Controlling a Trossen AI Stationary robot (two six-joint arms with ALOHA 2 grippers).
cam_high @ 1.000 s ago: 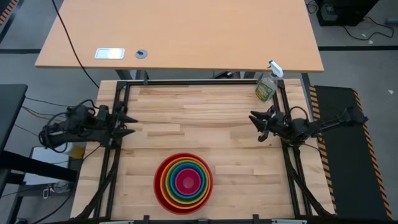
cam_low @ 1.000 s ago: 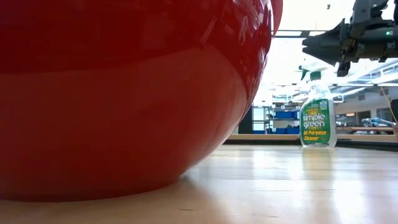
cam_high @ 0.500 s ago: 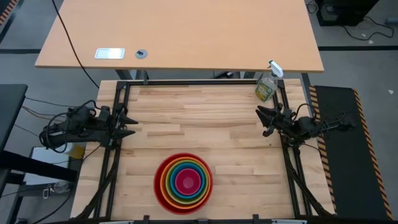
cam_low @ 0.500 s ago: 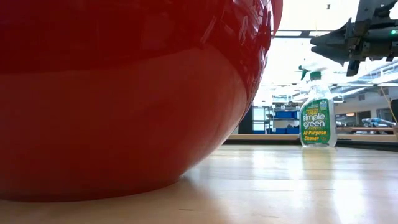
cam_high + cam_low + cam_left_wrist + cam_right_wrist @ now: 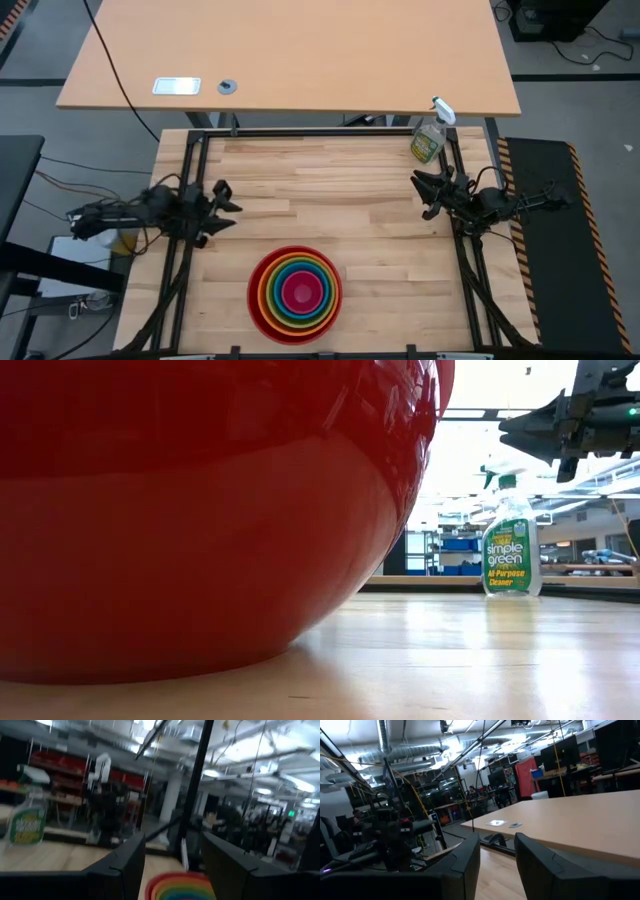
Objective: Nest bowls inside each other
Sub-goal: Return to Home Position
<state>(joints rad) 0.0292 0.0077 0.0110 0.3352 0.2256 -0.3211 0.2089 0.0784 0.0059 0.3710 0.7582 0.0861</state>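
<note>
**Five glossy bowls nested at the front of the table**

The bowls (image 5: 295,292) sit as one stack on the pale butcher-block table (image 5: 330,175), close to its front edge and about midway between the two arms. From above they read as smooth concentric rings of plain plastic. The large red bowl (image 5: 252,296) is outermost, then the orange bowl (image 5: 261,291), the lime green bowl (image 5: 269,290) and the blue bowl (image 5: 279,289). The small magenta-pink bowl (image 5: 302,291) sits in the middle. From table height the red bowl's curved, shiny wall fills most of the view, with its rounded base resting on the wood grain.

The left gripper (image 5: 228,207) hovers over the table's left side, pointing inward, well apart from the stack. Its two dark, flat fingers are spread with nothing between them, and its wrist camera catches the rainbow rims beyond the gap. The right gripper (image 5: 420,195) hangs at the right edge of the table, also pointing inward, its angular fingers parted and empty.

A translucent spray bottle (image 5: 428,140) with a green label and white trigger stands upright at the far right corner, just behind the right gripper. Beyond the table lies a smooth tan desk (image 5: 290,50).
</note>
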